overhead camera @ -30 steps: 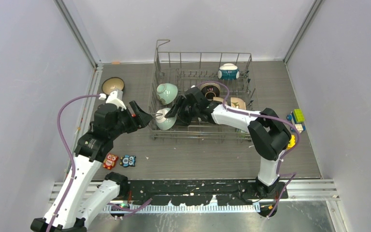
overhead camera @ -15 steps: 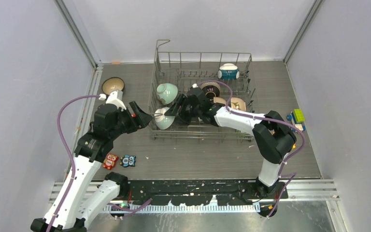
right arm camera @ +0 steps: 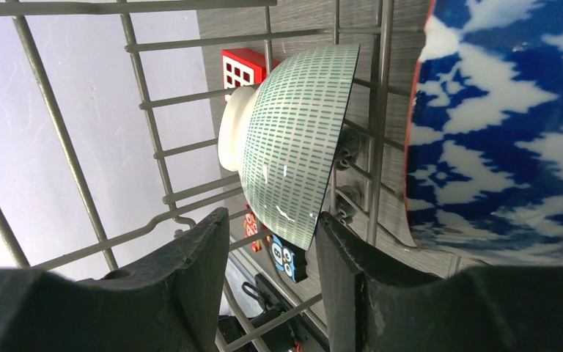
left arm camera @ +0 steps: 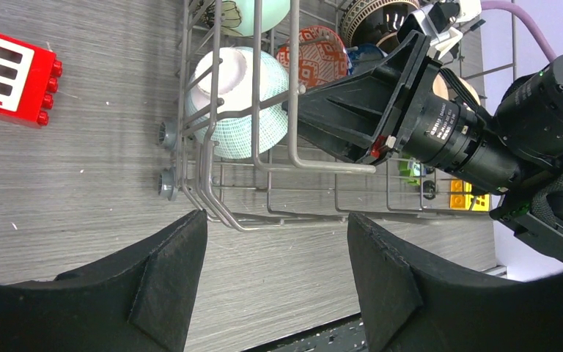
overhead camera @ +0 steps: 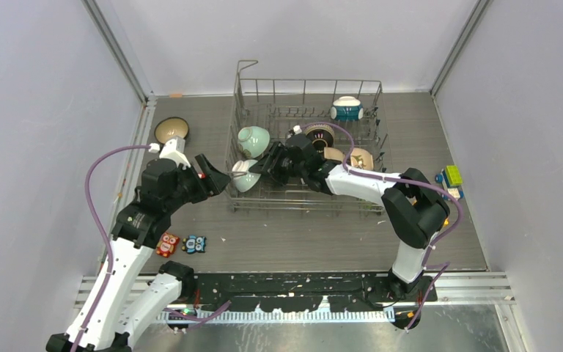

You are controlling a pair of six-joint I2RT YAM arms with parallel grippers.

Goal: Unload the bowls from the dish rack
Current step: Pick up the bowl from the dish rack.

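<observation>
A white bowl with green dashes [right arm camera: 293, 139] stands on its edge in the lower left corner of the dish rack [overhead camera: 315, 81], its foot turned toward the rack's left wall. The right gripper [right arm camera: 273, 224] reaches in from the right, and its fingers [right arm camera: 205, 279] straddle the bowl's lower rim. Whether they press on the bowl cannot be told. A blue-and-white bowl [right arm camera: 506, 125] fills the right of the right wrist view, just beside the dashed one.

Further up the rack sit a pale green bowl [overhead camera: 253, 139], a dark brown bowl [overhead camera: 319, 136] and a teal-and-white bowl [overhead camera: 346, 108]. A tan bowl [overhead camera: 171, 130] rests on the bench [overhead camera: 190, 213] at upper left, outside the rack.

The left gripper [left arm camera: 275, 227] hangs just outside the rack's left wall, its fingers spread and empty. Two toy owls [overhead camera: 182, 243] lie at lower left.
</observation>
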